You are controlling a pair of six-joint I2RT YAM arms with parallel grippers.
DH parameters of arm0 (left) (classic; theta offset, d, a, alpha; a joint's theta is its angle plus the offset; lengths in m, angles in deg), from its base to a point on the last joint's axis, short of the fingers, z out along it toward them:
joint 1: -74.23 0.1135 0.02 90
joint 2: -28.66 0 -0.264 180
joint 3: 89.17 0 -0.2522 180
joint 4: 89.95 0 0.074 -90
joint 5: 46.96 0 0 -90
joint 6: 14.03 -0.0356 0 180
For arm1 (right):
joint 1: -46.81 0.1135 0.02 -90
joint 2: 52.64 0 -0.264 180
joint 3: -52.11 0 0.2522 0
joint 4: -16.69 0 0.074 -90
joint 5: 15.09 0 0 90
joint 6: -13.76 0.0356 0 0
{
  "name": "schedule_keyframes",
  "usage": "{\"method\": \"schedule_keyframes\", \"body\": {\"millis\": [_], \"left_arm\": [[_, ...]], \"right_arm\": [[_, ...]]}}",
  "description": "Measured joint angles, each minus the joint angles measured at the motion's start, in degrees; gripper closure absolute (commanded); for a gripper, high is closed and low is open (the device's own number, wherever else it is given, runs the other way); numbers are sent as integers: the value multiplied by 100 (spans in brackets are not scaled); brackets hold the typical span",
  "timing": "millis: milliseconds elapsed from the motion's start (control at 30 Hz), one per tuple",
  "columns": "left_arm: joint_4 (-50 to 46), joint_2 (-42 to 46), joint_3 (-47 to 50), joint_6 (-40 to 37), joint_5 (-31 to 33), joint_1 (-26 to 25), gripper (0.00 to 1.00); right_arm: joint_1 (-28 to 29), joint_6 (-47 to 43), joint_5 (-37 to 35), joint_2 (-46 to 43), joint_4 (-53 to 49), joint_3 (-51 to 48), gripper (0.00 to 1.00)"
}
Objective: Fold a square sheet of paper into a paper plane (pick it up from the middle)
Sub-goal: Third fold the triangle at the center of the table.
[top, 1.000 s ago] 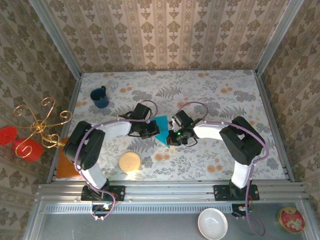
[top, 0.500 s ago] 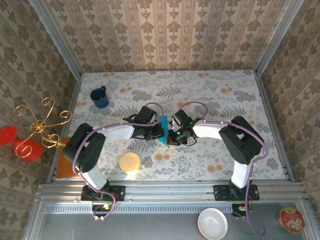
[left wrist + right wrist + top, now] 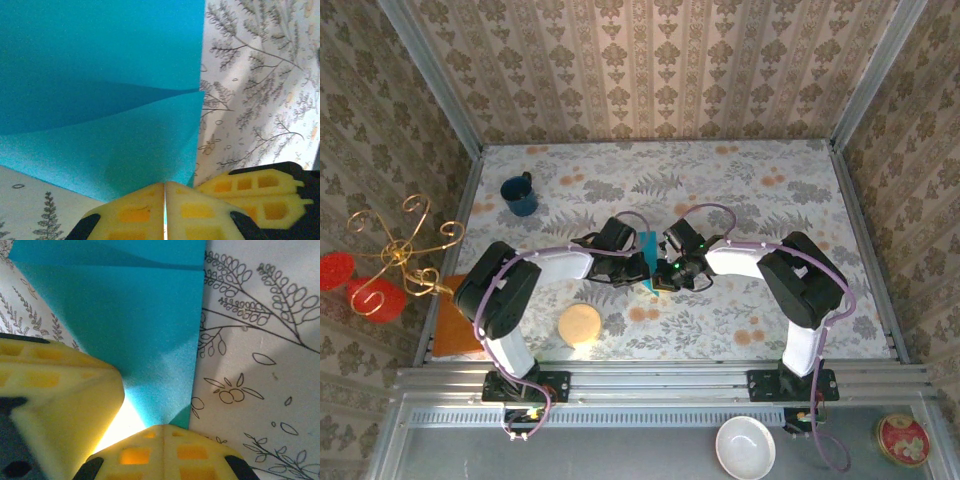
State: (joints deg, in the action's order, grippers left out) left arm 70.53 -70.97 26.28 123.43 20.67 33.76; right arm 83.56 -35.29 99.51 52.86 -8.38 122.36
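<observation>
The square sheet of paper [image 3: 649, 248], bright turquoise, stands bent over on itself between the two grippers at the table's middle. In the left wrist view the paper [image 3: 100, 100] shows two overlapping layers with a curved fold line. My left gripper [image 3: 165, 186] is shut on its lower edge, a thin turquoise sliver between the pads. In the right wrist view the paper [image 3: 135, 325] narrows to a corner pinched in my shut right gripper [image 3: 162, 429]. The grippers nearly touch: left gripper [image 3: 636, 268], right gripper [image 3: 661, 273].
A dark blue mug [image 3: 520, 195] stands at the far left. A round tan disc [image 3: 579, 324] lies near the left arm's base, an orange mat [image 3: 450, 322] beside it. A gold hook stand [image 3: 405, 250] and red cups [image 3: 370, 297] sit outside the left wall.
My left gripper has moved right toward the right gripper, carrying its edge of the paper. The paper seen from above has narrowed from a wide patch to a thin strip.
</observation>
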Motion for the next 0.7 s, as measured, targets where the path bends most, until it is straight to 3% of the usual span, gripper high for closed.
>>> {"method": "schedule_keyframes", "body": {"millis": [433,700], "left_arm": [[179,-39,195,11,-61,164,92],[212,-39,229,-87,-201,605,91]], "right_arm": [[146,260,-321,28,-232,120,100],[212,282,-481,26,-251,129,100]]}}
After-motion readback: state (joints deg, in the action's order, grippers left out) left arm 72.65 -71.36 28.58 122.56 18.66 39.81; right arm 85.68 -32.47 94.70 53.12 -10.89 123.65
